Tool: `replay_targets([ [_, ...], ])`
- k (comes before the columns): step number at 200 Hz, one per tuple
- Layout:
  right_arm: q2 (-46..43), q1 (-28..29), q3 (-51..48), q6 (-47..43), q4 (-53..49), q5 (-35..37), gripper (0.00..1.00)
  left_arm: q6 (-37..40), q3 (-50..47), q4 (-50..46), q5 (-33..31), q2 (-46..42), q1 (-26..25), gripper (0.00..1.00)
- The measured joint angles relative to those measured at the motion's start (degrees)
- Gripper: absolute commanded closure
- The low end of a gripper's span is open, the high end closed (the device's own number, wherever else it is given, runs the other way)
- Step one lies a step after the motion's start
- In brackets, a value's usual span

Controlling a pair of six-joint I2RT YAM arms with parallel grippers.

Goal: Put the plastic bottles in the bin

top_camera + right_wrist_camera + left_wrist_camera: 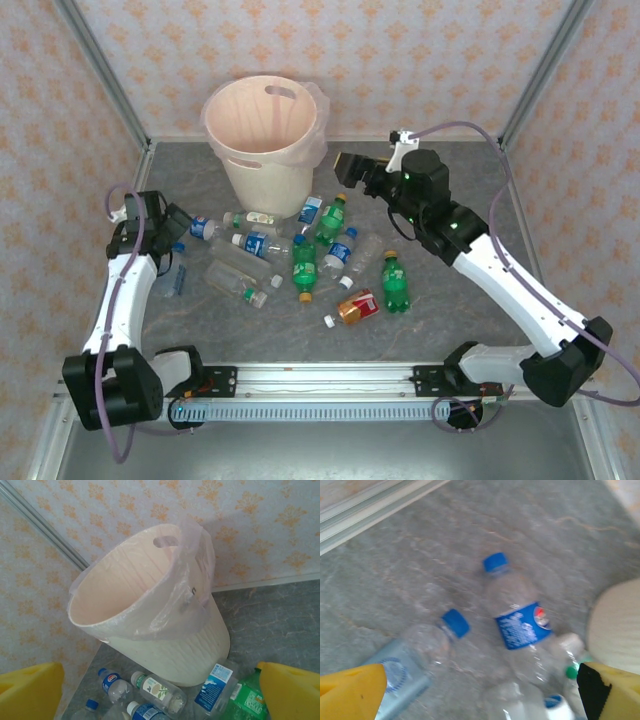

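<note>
From above, the bin [265, 185] stands at the back of the tabletop [250, 325]. Its inside looks bare, so I judge that nothing has gone in yet. The bottles [300, 258], about a dozen, lie scattered just in front of it, the nearest close to its foot. Your left gripper [180, 222] sits low at the left edge of the heap, and your right gripper [346, 180] hangs just right of the bin, over the far bottles. On the left wrist, the yellow fingers [350, 692] stand wide apart and hold nothing. A blue-label bottle [520, 625] and a clear bottle [420, 655] beside it lie on the tabletop ahead of them, untouched, so either is yours to close on. The picture is blurred, so judge the line carefully. On the right wrist, the fingers [290, 690] are likewise spread and empty, facing the bin's open mouth with its liner [170, 600] draped over the rim. A green bottle [245, 700] lies low near the right finger, among others at the bin's foot. The whole job is left: every bottle must be picked up and dropped in.
</note>
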Motion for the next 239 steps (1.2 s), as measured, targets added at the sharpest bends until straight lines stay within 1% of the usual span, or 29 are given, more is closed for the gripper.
replay_targets([
  [43, -2.62, 0.0, -2.01, 0.59, -0.39, 0.7, 0.0, 0.92, -4.35, 4.42, 0.42, 4.37, 6.8, 0.01],
  [75, -4.0, 0.0, -2.14, 0.94, -0.52, 1.03, 0.0, 1.05, -7.17, 6.99, 3.78, 6.95, 10.56, 0.01],
  [126, -4.72, 0.0, -3.3, 1.46, -0.85, 2.36, 0.0, -0.98, -12.96, 9.27, 12.57, 6.32, 10.84, 0.01],
  [149, -4.74, 0.0, -3.89, 1.79, -0.85, 2.38, 0.0, -3.34, -15.91, 9.57, 16.26, 3.82, 10.8, 0.01],
  [177, -4.74, 0.0, -4.79, 2.08, -0.83, 2.38, 0.0, -5.77, -18.32, 10.4, 19.08, 0.74, 10.8, 0.01],
  [206, -4.74, 0.0, -5.33, 2.25, -0.85, 2.34, 0.0, -6.23, -18.43, 10.6, 19.21, 0.7, 10.8, 0.01],
  [221, -4.74, 0.0, -5.4, 2.25, -0.83, 2.34, 0.0, -4.72, -16.81, 9.92, 18.27, 3.54, 10.8, 0.02],
  [239, -4.74, 0.0, -5.4, 2.23, -0.85, 2.34, 0.0, -2.19, -13.4, 9.01, 16.68, 8.48, 10.8, 0.08],
])
